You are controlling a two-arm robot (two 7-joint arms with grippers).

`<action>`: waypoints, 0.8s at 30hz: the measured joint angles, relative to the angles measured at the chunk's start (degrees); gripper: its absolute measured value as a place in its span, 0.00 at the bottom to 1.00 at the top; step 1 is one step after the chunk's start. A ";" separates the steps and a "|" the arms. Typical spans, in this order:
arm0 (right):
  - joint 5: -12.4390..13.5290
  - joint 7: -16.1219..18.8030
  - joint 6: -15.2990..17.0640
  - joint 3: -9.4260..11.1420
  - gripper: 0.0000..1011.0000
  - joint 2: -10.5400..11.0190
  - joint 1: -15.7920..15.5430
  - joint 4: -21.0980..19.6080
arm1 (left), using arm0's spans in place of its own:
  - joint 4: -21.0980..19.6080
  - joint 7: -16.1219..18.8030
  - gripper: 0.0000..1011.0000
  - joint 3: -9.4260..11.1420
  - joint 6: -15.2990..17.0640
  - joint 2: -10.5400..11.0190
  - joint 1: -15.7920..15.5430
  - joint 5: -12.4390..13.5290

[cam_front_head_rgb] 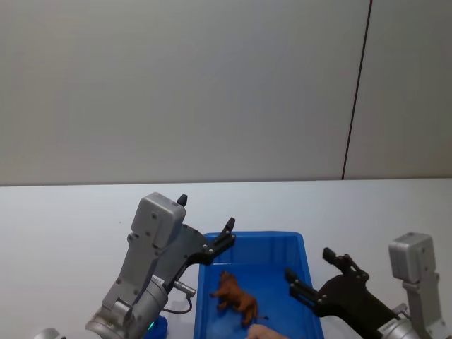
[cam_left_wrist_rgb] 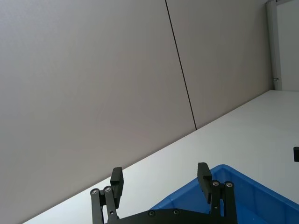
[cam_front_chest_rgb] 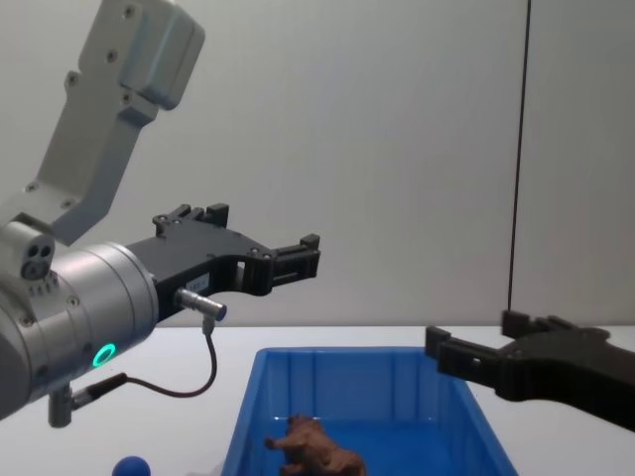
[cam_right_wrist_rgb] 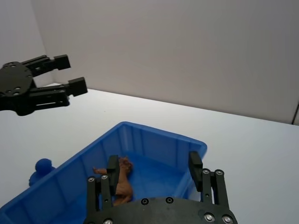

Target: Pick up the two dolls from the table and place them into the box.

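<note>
**Brown figure in the box, blue toy outside it, both pincers empty**

The blue plastic box sits on the white desk, with a plain grey wall behind it. The brown four-legged animal figure is on the box floor, about midway along the box and a little nearer its left wall than its right. It touches neither wall and is clear of both pincers.

The deep-blue rounded toy is on the desk outside the box, just beside the left wall toward the near end. Whether it touches the wall cannot be told.

The left pincer hangs in the air above the box's far left corner, well above the rim. Its jaws are spread wide and nothing is between them. In the left wrist view the two black fingers frame bare desk and the box's corner. A black cable loops from a grey plug on this arm's wrist.

The right pincer is at the box's right rim toward the near end, lower than the left pincer. Its jaws are also wide apart and hold nothing. In the right wrist view, the brown figure lies below and beyond the fingers.

A pale pinkish shape shows at the box's near end, cut off by the edge of the head view. What it is cannot be told.
</note>
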 joint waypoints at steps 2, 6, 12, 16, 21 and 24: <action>-0.08 -1.18 0.00 0.14 0.93 0.14 -0.30 -0.27 | 0.00 0.00 0.99 0.00 0.00 0.00 0.00 0.00; -0.26 -3.34 -0.14 0.39 0.99 0.43 -0.92 -0.87 | 0.00 0.00 0.99 0.00 0.00 0.00 0.00 0.00; -0.51 -7.55 -0.71 0.95 0.99 1.12 -2.40 -2.09 | 0.00 0.00 0.99 0.00 0.00 0.00 0.00 0.00; -0.52 -10.03 -1.17 1.41 0.99 1.70 -3.50 -2.93 | 0.00 0.00 0.99 0.00 0.00 0.00 0.00 0.00; -0.50 -12.49 -1.74 1.95 0.99 2.33 -4.76 -3.86 | 0.00 0.00 0.99 0.00 0.00 0.00 0.00 0.00; -0.48 -13.29 -1.90 2.11 0.99 2.52 -5.13 -4.13 | 0.00 0.00 0.99 0.00 0.00 0.00 0.00 0.00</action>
